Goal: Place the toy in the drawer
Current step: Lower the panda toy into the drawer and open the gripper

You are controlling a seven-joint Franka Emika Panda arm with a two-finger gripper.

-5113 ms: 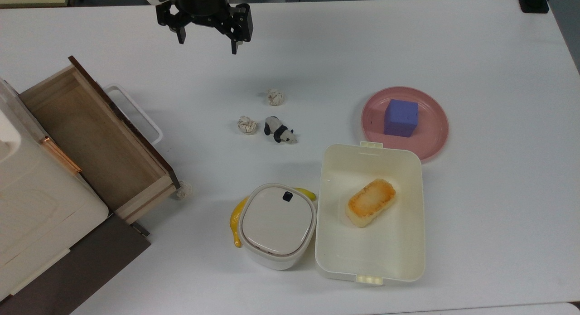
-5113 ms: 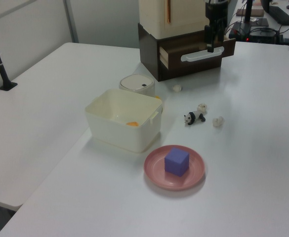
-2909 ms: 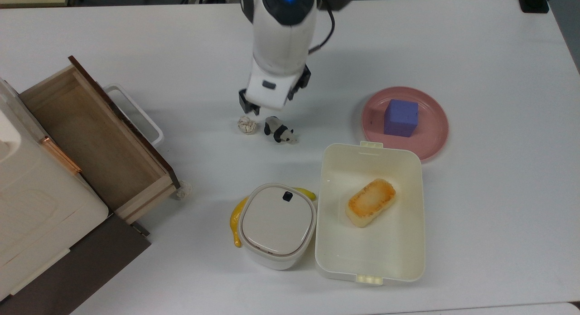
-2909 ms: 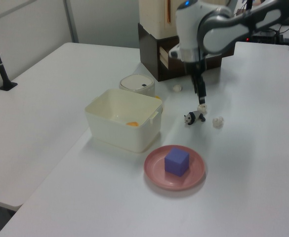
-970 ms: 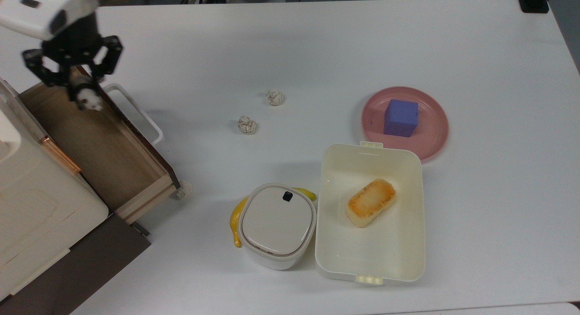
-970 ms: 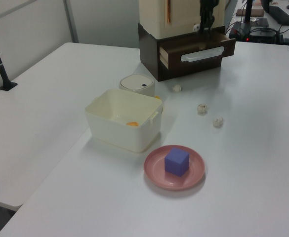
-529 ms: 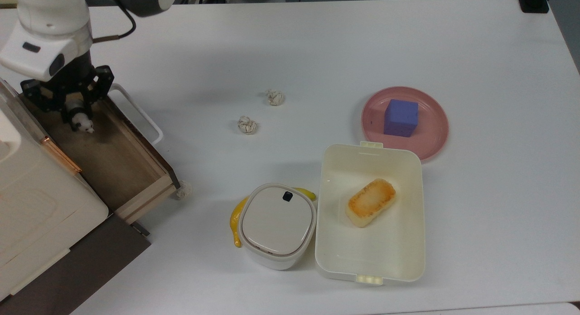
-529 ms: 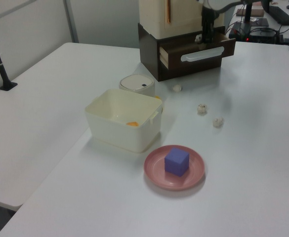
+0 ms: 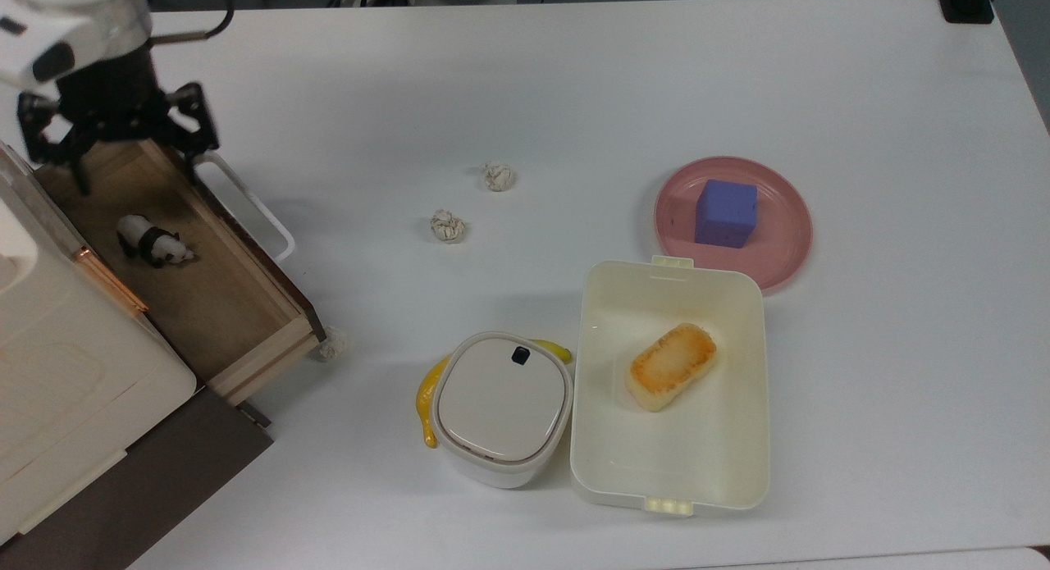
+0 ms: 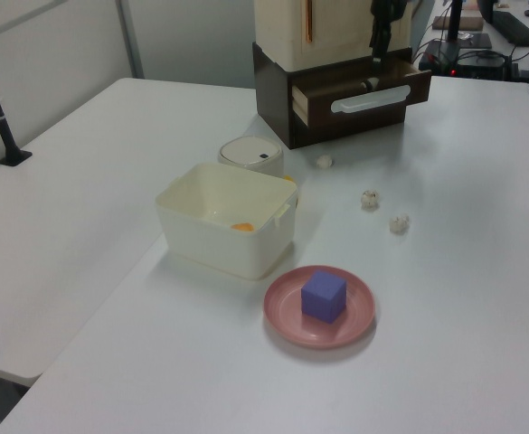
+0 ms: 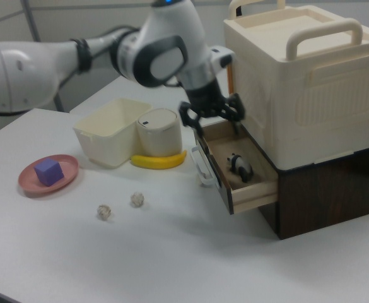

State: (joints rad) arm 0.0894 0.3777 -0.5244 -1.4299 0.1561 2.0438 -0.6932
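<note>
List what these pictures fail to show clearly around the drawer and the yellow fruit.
- Drawer back end, top view: runs under the cream box.
- Panda, left view: too small, mostly behind the drawer's front panel.
- Banana, top view: middle hidden under the round lidded container.
- Gripper, left view: too small and dark against the cabinet to read.
- Paper ball, top view: partly tucked under the drawer's corner.

The toy (image 9: 152, 242) lies inside the open drawer (image 9: 238, 324) at the top view's left, and the gripper (image 9: 135, 179) hangs above the drawer's far end with its fingers spread and nothing between them. Two paper balls (image 9: 447, 225) sit on the table (image 9: 861, 86) near the middle, well apart from the drawer. At the top view's right a cube (image 9: 725, 213) sits on a plate (image 9: 786, 250), and just below it is a lunch box (image 9: 742, 471) holding what may be a piece of bread (image 9: 671, 367).
</note>
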